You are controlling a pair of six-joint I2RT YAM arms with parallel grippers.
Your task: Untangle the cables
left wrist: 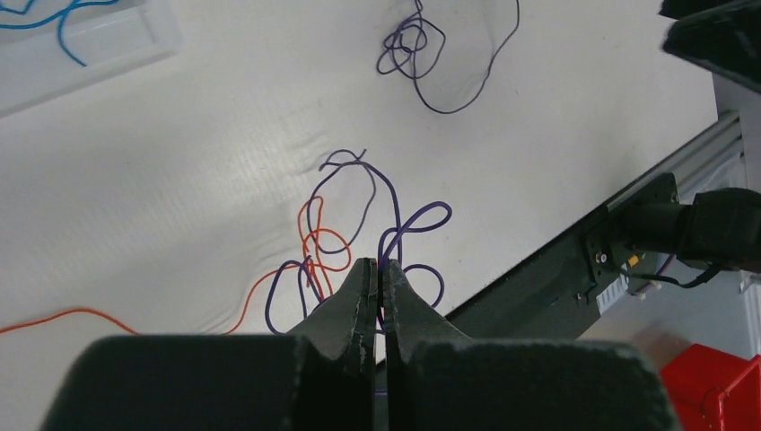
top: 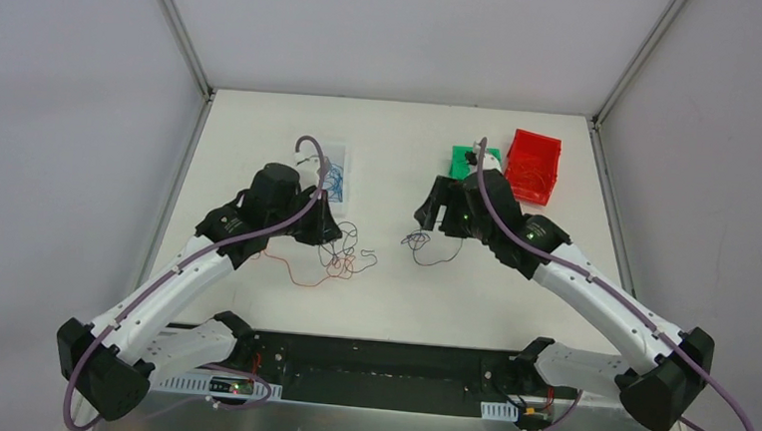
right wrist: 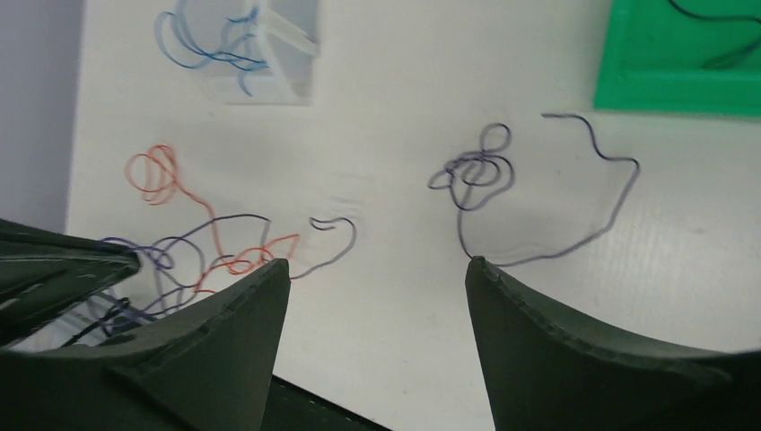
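Well, the left gripper [left wrist: 377, 269] is clenched on a hair-thin purple strand of the cables [left wrist: 345, 241], a curly knot of purple and orange-red loops toward the near edge of the matte white desk [left wrist: 224, 135]. The right gripper [right wrist: 377, 265] hangs released, its dark wedge-shaped fingers [right wrist: 224, 341] wide apart over a separate purple wire [right wrist: 476, 171], coiled at one end with a wavy tail, near the desk's middle. Blue wire [right wrist: 206, 49] curls in a clear plastic tray [right wrist: 287, 63] toward the far edge.

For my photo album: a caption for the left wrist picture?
Shut black fingers pinch a thin purple wire tangled with a thin orange wire.
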